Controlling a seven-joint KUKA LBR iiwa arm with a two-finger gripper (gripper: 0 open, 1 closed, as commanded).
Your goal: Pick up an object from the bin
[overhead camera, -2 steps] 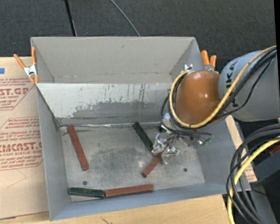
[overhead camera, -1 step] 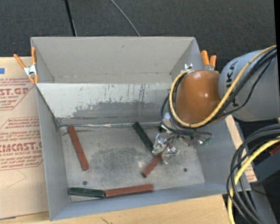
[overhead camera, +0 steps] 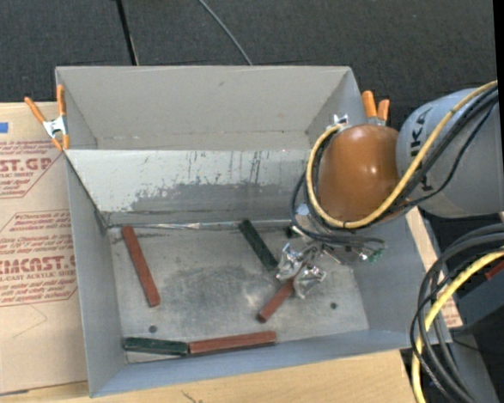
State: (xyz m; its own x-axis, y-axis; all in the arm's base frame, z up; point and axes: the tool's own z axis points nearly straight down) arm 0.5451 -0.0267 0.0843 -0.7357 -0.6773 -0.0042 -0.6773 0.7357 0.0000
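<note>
**Five sticks lying in the bin, gripper down beside the short red-brown one**

Reaching in from the right, the arm (overhead camera: pixel 455 152) is carrying its gripper (overhead camera: pixel 302 272) low over the right part of the floor of the grey bin (overhead camera: pixel 190 170). An orange cover (overhead camera: pixel 358 173) on the wrist, ringed by a yellow cable (overhead camera: pixel 312 171), is sitting above the gripper and hiding part of it. How far the gripper is spread cannot be told from this angle, nor whether it is gripping anything.

A short red-brown stick (overhead camera: pixel 275 305) is lying just on the near-left side of the gripper, slanting from near-left to far-right. Its far end is running up to the gripper's metal tip, and it is not clear whether the two are touching. A dark green stick (overhead camera: pixel 258 244) is lying just to the far-left of the gripper, slanting toward the far wall, apart from the short stick.

The other three are lying well apart from the gripper. A long red-brown stick (overhead camera: pixel 141 268) is resting on the left of the floor, running from far to near with a slight slant. Along the near wall a second dark green stick (overhead camera: pixel 155 346) and another red-brown stick (overhead camera: pixel 233 343) are lying end to end, the green one on the left, their ends touching or almost so.
</note>
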